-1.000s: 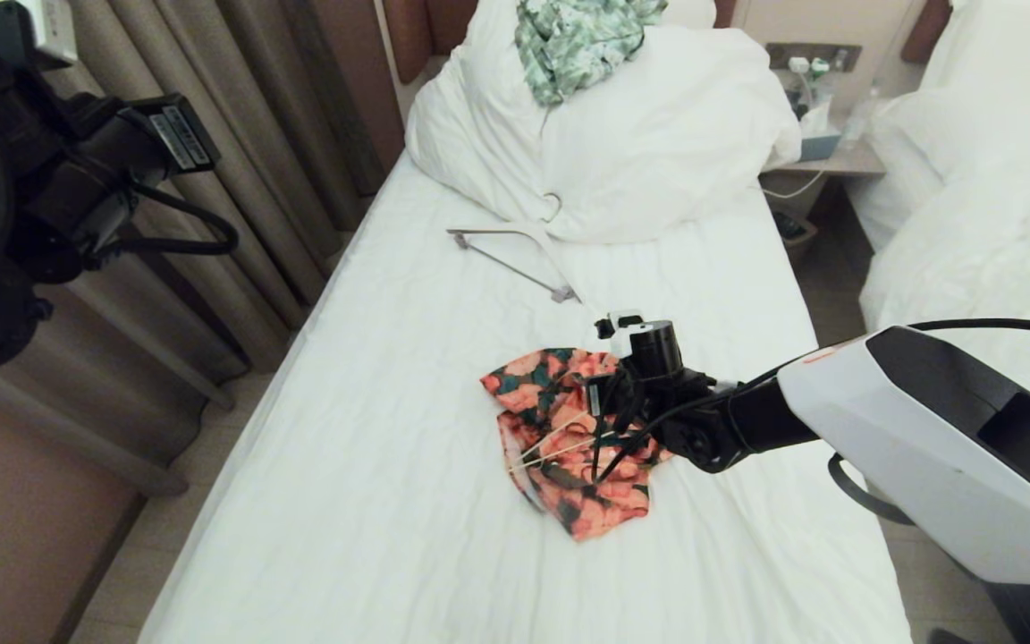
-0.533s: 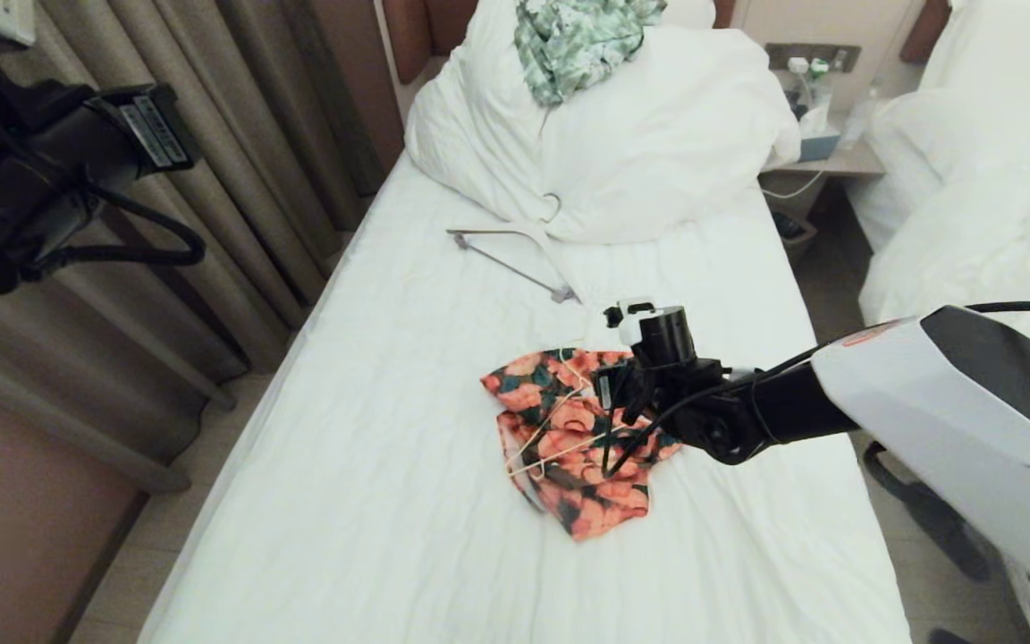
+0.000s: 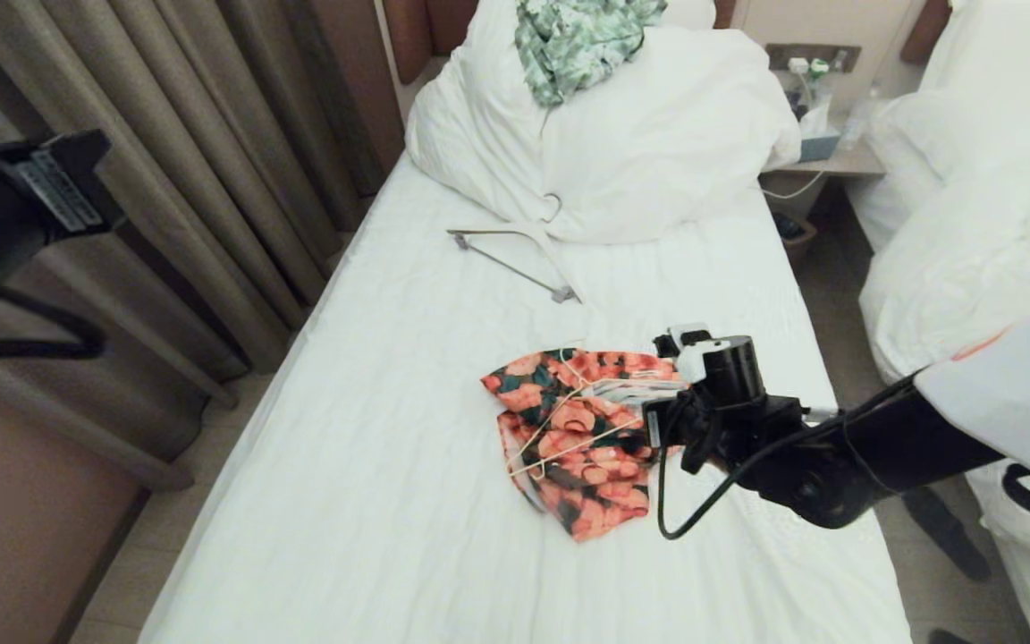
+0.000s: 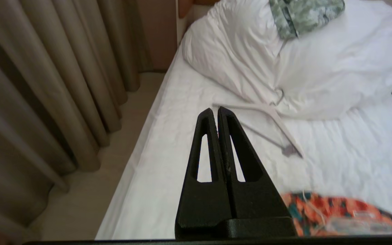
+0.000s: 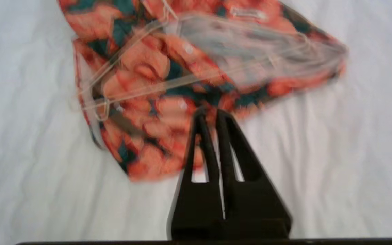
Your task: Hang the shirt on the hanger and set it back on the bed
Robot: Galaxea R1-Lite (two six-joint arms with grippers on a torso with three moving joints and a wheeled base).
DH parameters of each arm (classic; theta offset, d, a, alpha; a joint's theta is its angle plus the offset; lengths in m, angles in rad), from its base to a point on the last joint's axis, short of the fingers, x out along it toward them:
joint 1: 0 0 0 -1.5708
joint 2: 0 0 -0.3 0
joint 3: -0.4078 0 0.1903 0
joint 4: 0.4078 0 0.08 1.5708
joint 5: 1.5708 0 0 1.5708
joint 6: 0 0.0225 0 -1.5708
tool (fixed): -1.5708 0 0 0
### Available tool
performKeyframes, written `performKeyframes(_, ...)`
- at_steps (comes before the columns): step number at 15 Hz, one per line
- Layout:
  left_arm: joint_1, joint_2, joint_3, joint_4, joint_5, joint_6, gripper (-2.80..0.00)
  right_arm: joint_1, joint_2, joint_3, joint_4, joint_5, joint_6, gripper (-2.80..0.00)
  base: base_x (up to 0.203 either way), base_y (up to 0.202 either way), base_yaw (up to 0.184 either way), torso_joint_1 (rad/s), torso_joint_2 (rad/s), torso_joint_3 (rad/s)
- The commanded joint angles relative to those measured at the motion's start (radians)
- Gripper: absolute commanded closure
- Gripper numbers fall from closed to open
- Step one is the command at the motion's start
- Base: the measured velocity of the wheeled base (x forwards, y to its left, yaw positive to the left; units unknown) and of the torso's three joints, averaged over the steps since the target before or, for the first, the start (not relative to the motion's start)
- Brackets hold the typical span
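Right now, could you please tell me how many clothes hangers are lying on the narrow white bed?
2: a thin cream-white wire hanger on the floral orange-pink shirt, and a thicker grey-white hanger beside the pillow. Folds might hide others.

Beige curtains (image 3: 211, 161), tan floor (image 3: 166, 528), bedside table (image 3: 832, 161), second bed (image 3: 971, 206)

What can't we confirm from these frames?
- Whether the hanger sits inside the shirt: right wrist view is blurred, head view shows only wire across crumpled cloth.
- Shirt's right edge: right arm covers it in head view.
- Left gripper: cut off by head view's left edge.
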Motion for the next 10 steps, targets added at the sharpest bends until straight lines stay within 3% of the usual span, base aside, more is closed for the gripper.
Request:
performKeyframes(1,0.003,-0.172,0.123,0.024,-0.001,-0.001,0.0,-0.006,-0.129,0.129,-0.031,-0.003,0.0,0.0,0.0,0.0,0.0,0.0,0.0,0.0)
performKeyframes(4,0.003,-0.409,0.247,0.124,-0.002,-0.001,0.0,-0.004,-0.315,0.355,-0.07,-0.024,0.003,0.0,0.0,0.0,0.0,0.0,0.0,0.0)
performKeyframes(7,0.014,-0.686,0.294,0.351,0.005,-0.001,0.0,0.005,-0.507,0.527,-0.078,-0.123,0.007,0.0,0.0,0.0,0.0,0.001,0.0,0.011)
performKeyframes(10,0.091,-0.918,0.326,0.564,0.013,-0.022,0.0,0.0,-0.69,0.615,-0.054,-0.231,0.018,0.0,0.0,0.0,0.0,0.0,0.0,0.0)
